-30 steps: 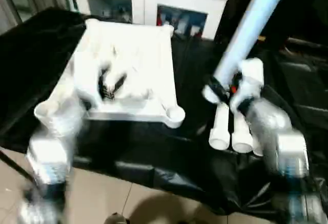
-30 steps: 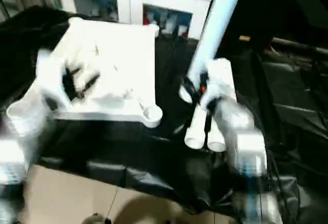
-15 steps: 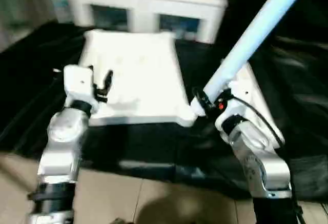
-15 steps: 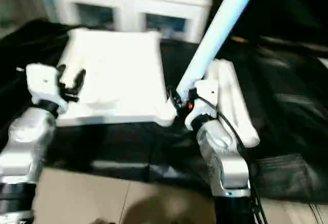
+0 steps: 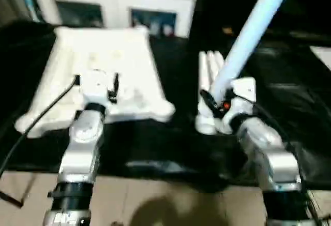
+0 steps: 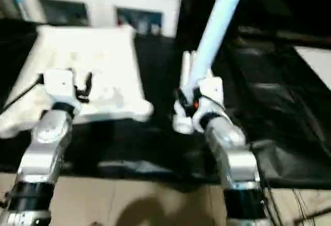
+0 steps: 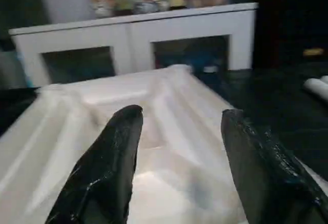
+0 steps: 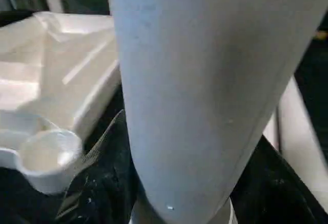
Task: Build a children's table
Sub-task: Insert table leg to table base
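Lying upside down on the black-draped work table [image 5: 170, 143], the white table top [image 5: 103, 60] has its near edge under the left gripper [image 7: 177, 147], whose fingers stand apart and empty. Black cloth lies free between its corner socket [image 8: 46, 155] and the spare legs [image 5: 207, 68]. The right gripper [image 5: 214, 102] is clamped on one tilted leg [image 5: 248, 34].
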`<state>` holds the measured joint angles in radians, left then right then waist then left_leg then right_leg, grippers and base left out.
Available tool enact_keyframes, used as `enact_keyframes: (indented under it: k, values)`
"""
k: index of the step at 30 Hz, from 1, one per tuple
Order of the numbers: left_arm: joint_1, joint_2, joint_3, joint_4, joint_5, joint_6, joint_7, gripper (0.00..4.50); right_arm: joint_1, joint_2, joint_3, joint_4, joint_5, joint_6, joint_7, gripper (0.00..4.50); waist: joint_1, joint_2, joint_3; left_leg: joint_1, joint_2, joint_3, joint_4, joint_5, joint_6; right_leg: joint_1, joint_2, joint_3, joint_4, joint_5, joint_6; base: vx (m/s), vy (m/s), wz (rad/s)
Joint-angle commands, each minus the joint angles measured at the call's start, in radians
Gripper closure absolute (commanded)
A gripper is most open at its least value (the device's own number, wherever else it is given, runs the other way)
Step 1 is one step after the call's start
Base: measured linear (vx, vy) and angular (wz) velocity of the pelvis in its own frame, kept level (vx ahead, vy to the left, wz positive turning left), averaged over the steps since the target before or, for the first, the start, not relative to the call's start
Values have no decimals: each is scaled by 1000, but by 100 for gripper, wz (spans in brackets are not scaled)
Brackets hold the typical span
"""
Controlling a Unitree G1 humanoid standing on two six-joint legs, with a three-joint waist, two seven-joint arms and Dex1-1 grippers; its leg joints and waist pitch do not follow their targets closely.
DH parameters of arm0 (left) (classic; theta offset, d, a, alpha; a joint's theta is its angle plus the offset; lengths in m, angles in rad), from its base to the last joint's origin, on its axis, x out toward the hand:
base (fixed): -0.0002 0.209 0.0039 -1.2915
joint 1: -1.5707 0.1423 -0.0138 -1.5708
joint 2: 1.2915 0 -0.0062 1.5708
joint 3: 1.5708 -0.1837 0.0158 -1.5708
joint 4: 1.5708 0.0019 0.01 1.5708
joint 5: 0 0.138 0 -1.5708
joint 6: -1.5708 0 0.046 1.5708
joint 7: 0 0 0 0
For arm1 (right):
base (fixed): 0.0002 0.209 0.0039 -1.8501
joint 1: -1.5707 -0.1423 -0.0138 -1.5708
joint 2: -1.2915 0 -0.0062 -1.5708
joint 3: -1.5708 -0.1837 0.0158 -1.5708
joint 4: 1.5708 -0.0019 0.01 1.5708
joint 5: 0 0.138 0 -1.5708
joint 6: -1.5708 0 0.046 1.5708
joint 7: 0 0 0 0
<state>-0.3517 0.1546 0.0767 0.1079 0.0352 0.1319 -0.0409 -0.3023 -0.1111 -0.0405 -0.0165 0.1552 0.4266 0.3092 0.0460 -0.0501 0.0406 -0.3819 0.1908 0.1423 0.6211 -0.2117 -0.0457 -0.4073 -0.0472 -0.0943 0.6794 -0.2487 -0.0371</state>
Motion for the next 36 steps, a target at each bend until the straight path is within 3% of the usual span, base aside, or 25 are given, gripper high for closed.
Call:
enact_keyframes:
  k: [1,3,7,10,13,14,15,16,17,19,20,21,22,24,25,26,27,28,29,30,31,32,33,34,36]
  values:
    - [-2,21,16,-3,-13,1,-6,172,-2,12,13,-4,9,6,8,261,19,0,-64,-23,-5,-1,-46,29,31,93,-91,72,-104,194,49,13,-198,-10]
    - [2,24,21,-9,-25,-1,-16,172,-1,17,21,-4,19,8,11,261,16,9,-62,-10,6,-7,-55,0,-4,90,-76,67,-109,165,45,3,-89,-3]
    - [8,33,17,-22,-22,-8,-42,172,0,21,58,-12,33,18,31,261,17,26,-31,68,34,4,-106,-343,-18,96,-62,48,-178,-440,-32,0,0,0]
    - [11,48,5,-25,-12,-3,-71,172,4,28,70,-8,28,17,34,261,31,31,-26,12,-1,-14,-75,-345,75,185,-148,-15,-238,-771,-2,39,38,24]
    - [10,63,-7,-21,-20,-3,-86,172,14,38,82,-10,24,7,46,261,33,56,-25,38,20,-10,-82,-273,78,195,-135,-48,-254,-692,-34,92,72,50]
    - [9,66,-8,-19,-22,-4,-87,172,17,46,76,-11,33,11,43,261,21,61,-27,61,40,-31,-113,-312,71,192,-88,-64,-223,-519,-76,111,65,48]
    - [8,66,-7,-18,-24,-4,-87,172,18,50,73,-11,36,13,40,261,-18,79,-27,169,126,-91,-162,-445,54,109,-44,-48,-120,-318,-117,170,36,30]
    - [7,67,-7,-18,-25,-3,-87,172,19,52,70,-12,38,14,38,261,-34,78,-43,233,172,-140,-167,-413,111,38,-46,-14,-30,-149,-96,201,12,13]
    - [5,69,-7,-17,-27,-3,-87,172,21,54,69,-13,39,14,36,261,-39,72,-47,245,178,-153,-157,-335,184,12,-54,0,-2,-115,-64,201,12,13]
    - [-1,73,-5,-12,-35,3,-100,172,27,50,79,-18,38,7,33,261,-38,52,-42,223,99,-85,-124,-195,310,-13,-76,35,-22,37,-39,181,-12,7]
    - [-2,74,-5,-10,-36,1,-104,172,28,50,79,-18,39,5,32,261,-27,33,-41,185,44,-38,-104,-185,285,24,-90,55,-76,88,-65,178,-31,7]
    - [-3,74,-3,-9,-36,0,-112,172,28,49,80,-18,42,2,29,261,13,-17,-45,74,-80,26,-20,-221,220,169,-113,159,-148,-42,-135,169,-48,19]
    - [-3,75,-3,-8,-36,1,-115,172,27,49,80,-17,43,1,28,261,40,-23,-57,-4,-71,-13,87,-154,177,249,-196,236,-178,-145,-261,185,-15,22]
    - [-3,73,-1,-2,-49,-10,-131,172,30,49,82,-26,42,-1,26,261,47,9,-67,-93,-39,-48,114,8,69,274,-178,192,-136,169,-359,191,-10,13]
    - [-3,73,-1,-2,-49,-10,-131,172,30,49,82,-26,42,-1,26,261,47,9,-67,-93,-39,-48,114,8,69,274,-178,192,-136,169,-359,119,14,2]
    - [-2,71,1,-1,-53,-13,-134,172,32,50,82,-28,41,-1,26,261,42,34,-73,-97,-10,-59,37,182,82,250,-136,131,-101,405,-321,119,14,2]
    - [-3,72,-2,4,-63,-10,-144,172,32,49,83,-30,29,-3,21,261,23,90,-74,-11,3,-60,-44,402,138,174,-37,30,-57,446,-188,-8,72,2]
    - [-3,72,-3,5,-68,-3,-148,172,33,49,83,-31,26,-4,20,261,-30,134,-82,98,107,-173,-38,668,330,35,12,8,70,143,-37,34,1,-21]
    - [-2,75,-5,8,-60,3,-143,172,33,49,81,-32,25,-4,17,261,-40,120,-107,151,136,-214,-3,967,420,-3,-20,31,66,62,14,34,1,-21]
    - [0,76,-6,12,-62,-9,-149,172,35,49,79,-35,24,-3,11,261,-3,108,-94,128,115,-203,35,1343,383,-24,-67,93,26,179,104,39,-18,-24]
    - [2,72,-3,12,-74,-4,-156,172,34,43,79,-35,12,4,-5,261,-17,87,-106,123,58,-194,38,1374,338,-32,-79,119,-13,294,158,-135,85,-9]
    - [4,68,0,12,-76,2,-153,172,35,40,76,-34,11,3,-14,261,-13,67,-103,100,13,-172,38,1242,342,-33,-81,122,-40,344,156,-135,85,-9]
    - [6,66,-2,13,-69,1,-146,172,37,39,69,-34,23,7,-15,261,2,7,-84,-34,-94,-78,51,667,335,24,-126,144,-86,535,159,-160,98,3]
    - [5,66,-3,15,-75,-4,-152,172,38,40,63,-37,27,14,-19,261,29,3,-88,-62,-60,-77,94,77,258,51,-261,210,-144,494,177,-102,97,7]
    - [7,65,-9,12,-82,-3,-161,172,39,39,53,-50,37,30,-17,261,33,7,-77,-70,-54,-78,141,-214,43,81,-230,316,-162,159,32,-95,122,-13]
